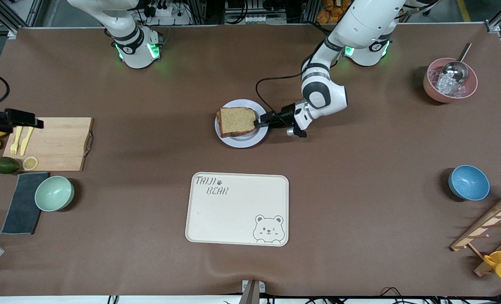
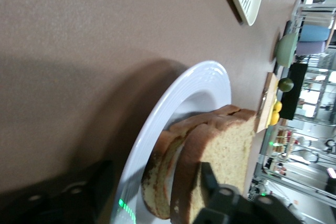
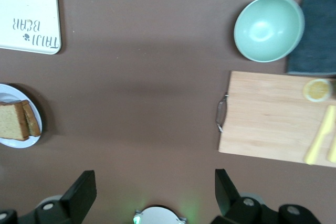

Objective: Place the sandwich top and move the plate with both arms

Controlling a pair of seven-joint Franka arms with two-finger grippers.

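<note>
The sandwich top [image 1: 236, 121], a plain brown bread slice, lies on a second slice [image 2: 163, 156] on the small pale round plate [image 1: 244, 143] in the middle of the table. My left gripper [image 1: 258, 122] lies low at the plate's edge, on the side toward the left arm's base. It is open: one finger [image 2: 220, 198] is over the top slice [image 2: 231, 145] and the other [image 2: 79, 198] is down by the plate's rim [image 2: 210, 77]. My right gripper [image 3: 153, 177] moves high above the table, open and empty. It sees the plate [image 3: 10, 142] off to one side.
A cream bear tray [image 1: 237, 209] lies nearer the front camera than the plate. A cutting board [image 1: 60, 143], a green bowl [image 1: 54, 193] and a dark cloth [image 1: 22, 202] are at the right arm's end. A pink bowl [image 1: 450, 80], a blue bowl [image 1: 468, 182] and a wooden rack [image 1: 491, 228] are at the left arm's end.
</note>
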